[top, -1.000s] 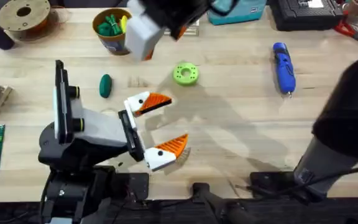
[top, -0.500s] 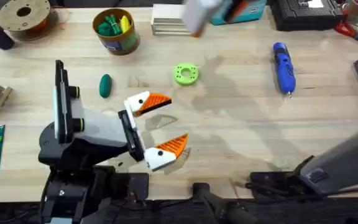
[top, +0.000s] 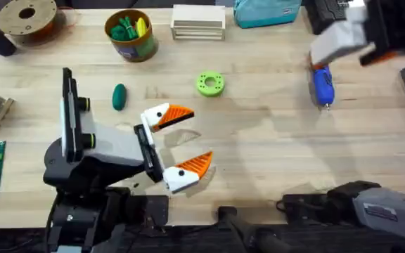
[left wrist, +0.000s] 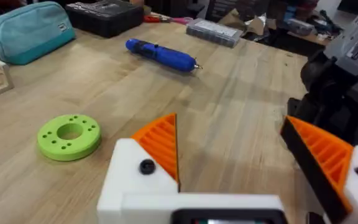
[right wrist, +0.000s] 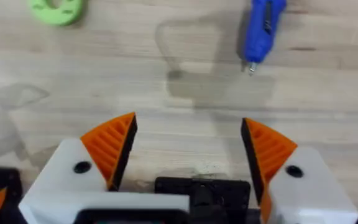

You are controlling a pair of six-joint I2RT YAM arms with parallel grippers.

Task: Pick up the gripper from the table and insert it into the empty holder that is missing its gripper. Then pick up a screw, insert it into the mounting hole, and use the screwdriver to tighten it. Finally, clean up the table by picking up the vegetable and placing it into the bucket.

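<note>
Orange ribbed pads show on both fingers of your left gripper (top: 178, 144), low centre-left in the overhead view. It's spread wide with nothing between the pads, parked just above the table (top: 259, 147). Both of its tips look fitted, so I can't pick out an empty holder from here.

Further up, the vegetable (top: 119, 96) lies left of centre, a smooth dark green oval. My guess is light and slippery, and likely to roll. Grip it across the short axis at mid-length, not at the tapered ends.

The green ring disc (top: 210, 83) sits above centre; ignore it.

The screwdriver (top: 321, 76) lies on the wood at upper right, bit pointing down-frame. It looks rigid and smooth-barrelled, probably the heaviest item here. Take it around mid-barrel and keep off the thin bit.

Your right gripper (top: 346, 41) hangs blurred at upper right, just above the screwdriver's rear end. In its wrist view the fingers stand well apart, holding nothing.

The bucket (top: 131, 35) is at top left, already holding green and yellow pieces. Its rim is wide, so the drop should be easy.
</note>
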